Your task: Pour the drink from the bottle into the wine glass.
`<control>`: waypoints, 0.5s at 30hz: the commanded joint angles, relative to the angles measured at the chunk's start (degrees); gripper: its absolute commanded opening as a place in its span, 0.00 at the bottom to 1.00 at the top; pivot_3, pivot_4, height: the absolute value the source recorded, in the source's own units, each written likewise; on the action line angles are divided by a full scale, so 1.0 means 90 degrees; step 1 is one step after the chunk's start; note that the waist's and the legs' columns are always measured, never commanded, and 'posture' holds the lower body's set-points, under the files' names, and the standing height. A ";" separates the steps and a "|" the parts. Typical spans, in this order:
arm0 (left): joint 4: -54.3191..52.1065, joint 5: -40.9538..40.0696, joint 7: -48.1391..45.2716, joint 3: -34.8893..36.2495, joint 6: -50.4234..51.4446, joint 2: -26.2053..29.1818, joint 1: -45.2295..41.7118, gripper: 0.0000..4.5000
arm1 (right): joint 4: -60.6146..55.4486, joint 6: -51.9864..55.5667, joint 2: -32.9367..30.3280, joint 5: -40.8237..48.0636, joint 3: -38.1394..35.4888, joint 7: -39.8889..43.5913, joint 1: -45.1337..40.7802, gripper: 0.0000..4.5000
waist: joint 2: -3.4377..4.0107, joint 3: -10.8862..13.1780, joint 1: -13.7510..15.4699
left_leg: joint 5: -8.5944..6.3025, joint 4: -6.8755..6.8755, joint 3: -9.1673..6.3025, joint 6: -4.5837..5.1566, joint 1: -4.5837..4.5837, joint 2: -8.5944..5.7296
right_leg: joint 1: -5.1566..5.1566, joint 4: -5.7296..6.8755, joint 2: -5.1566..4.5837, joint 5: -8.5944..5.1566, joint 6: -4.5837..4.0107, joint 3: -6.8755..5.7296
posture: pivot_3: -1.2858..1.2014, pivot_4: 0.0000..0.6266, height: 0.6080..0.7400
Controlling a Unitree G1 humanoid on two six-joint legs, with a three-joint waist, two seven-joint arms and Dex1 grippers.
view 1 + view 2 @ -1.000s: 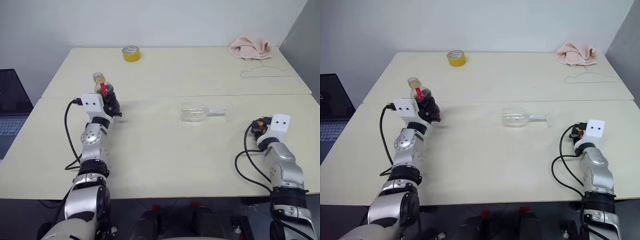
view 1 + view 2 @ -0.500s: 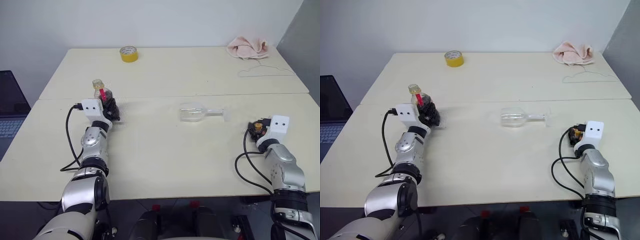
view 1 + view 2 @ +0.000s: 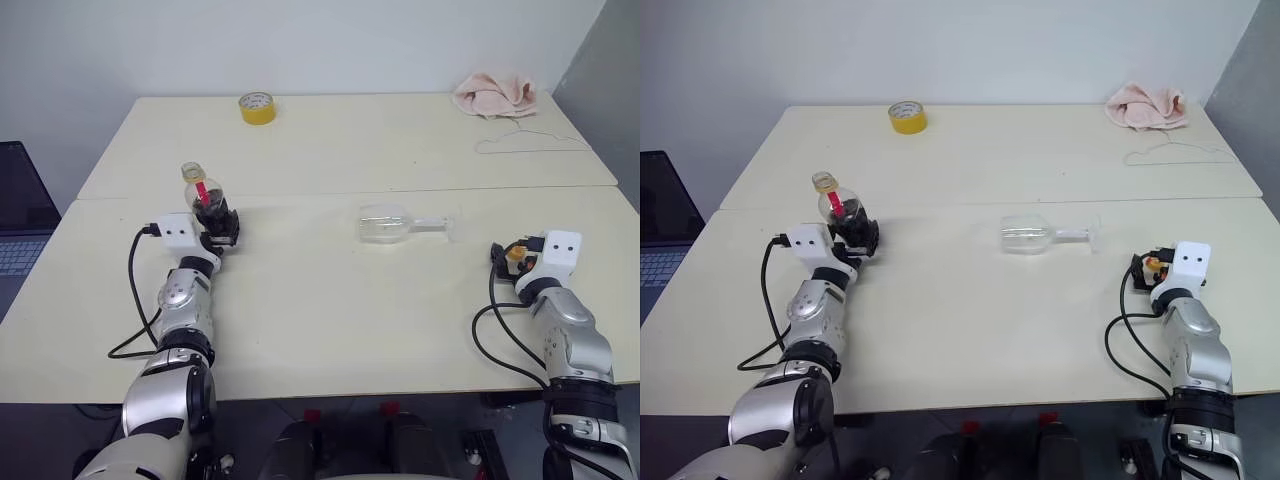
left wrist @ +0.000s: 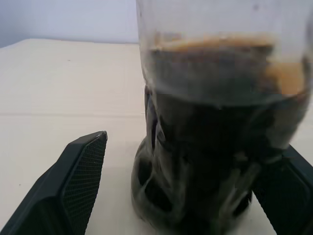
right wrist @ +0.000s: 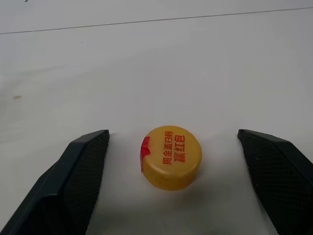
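Note:
The bottle (image 3: 204, 196) stands upright on the left part of the table, its lower half full of the dark drink (image 4: 210, 103). My left gripper (image 3: 219, 226) is open around its base, and one finger (image 4: 73, 186) stands clear of it. The wine glass (image 3: 386, 224) lies on its side in the middle of the table, with its stem pointing right. My right gripper (image 3: 505, 254) rests open near the right edge. A yellow cap (image 5: 171, 156) lies on the table between its fingers, touching neither.
At the far side of the table sit a yellow tape roll (image 3: 259, 107), a pink cloth (image 3: 492, 95) and a thin wire hanger (image 3: 530, 145). A laptop (image 3: 18, 220) stands off the table's left edge. A seam (image 3: 330, 193) crosses the tabletop.
Both grippers have opened. The left one has sunk and let go of the bottle, which now stands on the table. The right one has released the cap.

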 commanded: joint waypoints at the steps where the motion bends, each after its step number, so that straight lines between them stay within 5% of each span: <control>1: -0.0617 -0.0123 -0.0176 -0.0046 0.0113 -0.0077 0.0203 1.00 | -0.0165 -0.0068 -0.0099 -0.0012 -0.0112 0.0016 -0.0096 1.00 | 0.0000 0.0000 0.0004 | 0.0000 0.0001 0.0000 0.0000 0.0000 0.0000 | 0.0000 0.0001 0.0000 0.0000 0.0000 -0.0001 | 0.52 0.24 1.00; 15: -0.3046 -0.0272 0.0295 -0.0058 0.1089 -0.0323 0.1797 1.00 | -0.0086 -0.0180 -0.0210 -0.0112 -0.0139 0.0010 -0.0106 1.00 | 0.0009 -0.0006 0.0001 | 0.0000 -0.0001 0.0001 0.0000 0.0001 0.0002 | 0.0001 0.0000 0.0000 0.0000 0.0000 0.0002 | 0.52 0.24 1.00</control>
